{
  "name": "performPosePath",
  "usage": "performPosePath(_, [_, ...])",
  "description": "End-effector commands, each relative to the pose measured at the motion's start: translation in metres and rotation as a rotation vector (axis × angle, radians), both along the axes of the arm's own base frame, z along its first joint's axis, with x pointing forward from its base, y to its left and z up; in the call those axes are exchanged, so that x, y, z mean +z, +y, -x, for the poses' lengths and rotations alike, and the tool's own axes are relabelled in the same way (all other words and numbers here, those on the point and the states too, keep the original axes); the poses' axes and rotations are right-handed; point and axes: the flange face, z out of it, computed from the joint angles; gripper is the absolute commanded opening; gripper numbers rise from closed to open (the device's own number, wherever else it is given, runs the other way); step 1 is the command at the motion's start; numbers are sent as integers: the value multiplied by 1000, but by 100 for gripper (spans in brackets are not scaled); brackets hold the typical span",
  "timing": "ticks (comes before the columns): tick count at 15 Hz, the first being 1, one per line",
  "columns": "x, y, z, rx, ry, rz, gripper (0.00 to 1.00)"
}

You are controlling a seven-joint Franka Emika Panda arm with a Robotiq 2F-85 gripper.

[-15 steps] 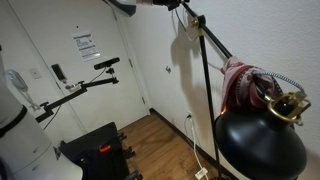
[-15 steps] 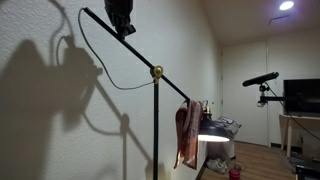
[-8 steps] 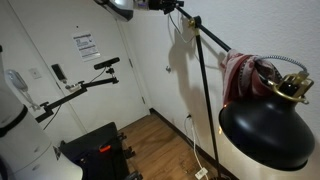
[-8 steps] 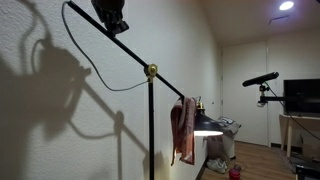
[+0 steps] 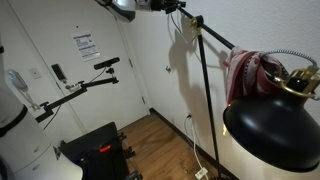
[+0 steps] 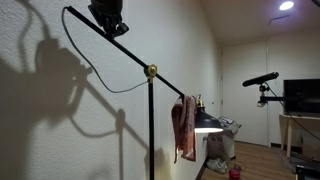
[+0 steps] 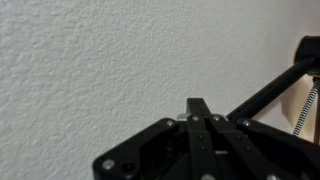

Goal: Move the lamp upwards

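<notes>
the lamp (image 5: 272, 135) stands close to the white wall (image 6: 40, 130), its thin pole upright and its hinged arm slanting along the wall. the gripper (image 6: 112, 27) sits at the arm's raised end, high against the wall, with its fingers (image 7: 200, 112) clenched beside the thin rod. the black dome shade hangs at the arm's low end, farther from the wall, with a red-white cloth (image 6: 185, 128) draped beside it.

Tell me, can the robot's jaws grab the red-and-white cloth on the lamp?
Probably not now: the jaws are shut beside the upper end of the thin black lamp arm, while the red-and-white cloth hangs at the opposite, lower end.
</notes>
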Motion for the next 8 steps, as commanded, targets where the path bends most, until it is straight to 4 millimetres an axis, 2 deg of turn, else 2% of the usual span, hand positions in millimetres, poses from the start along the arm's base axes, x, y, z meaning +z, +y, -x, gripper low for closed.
performPosePath(1, [-45, 19, -11, 39, 113, 7, 0])
performPosePath(8, [-85, 32, -22, 77, 245, 34, 0])
